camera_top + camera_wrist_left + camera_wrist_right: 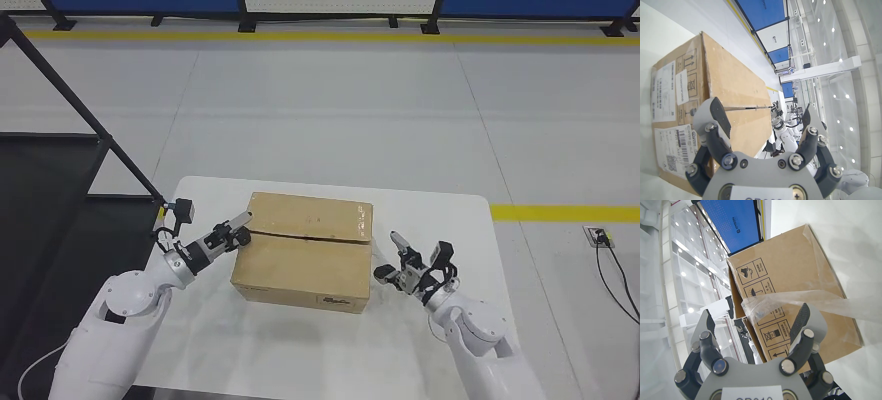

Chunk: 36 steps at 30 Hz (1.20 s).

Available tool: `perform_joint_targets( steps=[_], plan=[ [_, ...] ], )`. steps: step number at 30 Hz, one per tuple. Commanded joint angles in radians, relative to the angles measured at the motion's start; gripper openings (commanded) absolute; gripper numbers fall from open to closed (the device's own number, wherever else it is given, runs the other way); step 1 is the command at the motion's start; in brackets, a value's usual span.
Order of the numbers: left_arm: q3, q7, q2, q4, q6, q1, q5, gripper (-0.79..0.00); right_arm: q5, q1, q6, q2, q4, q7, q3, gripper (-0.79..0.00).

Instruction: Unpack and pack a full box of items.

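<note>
Your cardboard box (305, 250) sits shut at the middle of the white table (440, 220), its top flaps meeting along a seam. Your left gripper (240, 228) hangs open at the box's left end, near that seam. Your right gripper (390, 257), jaws also spread, hovers just beside the right end, where a loose strip of clear tape (810, 298) peels away.

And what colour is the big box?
Plain brown cardboard box, clearest in the top view.
</note>
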Motion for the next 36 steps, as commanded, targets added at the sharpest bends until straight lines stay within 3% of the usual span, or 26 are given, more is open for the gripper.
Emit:
perform_joint_targets(
  steps=[1, 10, 23, 27, 36],
  plan=[
    [-0.002, 0.000, 0.000, -0.003, 0.001, 0.003, 0.003, 0.000, -0.005, 0.003, 0.017, 0.001, 0.000, 0.018, -0.007, 0.000],
    [-0.006, -0.002, -0.003, -0.014, 0.007, 0.011, 0.014, 0.000, -0.021, -0.070, -0.028, 0.014, -0.078, 0.009, 0.028, 0.000],
    [-0.008, -0.007, -0.007, -0.018, 0.010, 0.016, 0.025, 0.000, -0.040, -0.219, -0.034, 0.027, -0.240, -0.115, 0.094, 0.000],
    [-0.009, -0.007, -0.009, -0.018, 0.010, 0.017, 0.026, 0.000, -0.029, -0.195, -0.001, 0.029, -0.210, -0.086, 0.085, 0.000],
    [-0.012, -0.004, -0.011, -0.017, 0.009, 0.018, 0.031, 0.000, 0.017, -0.033, 0.029, 0.015, -0.024, -0.010, -0.010, 0.000]
  ],
)
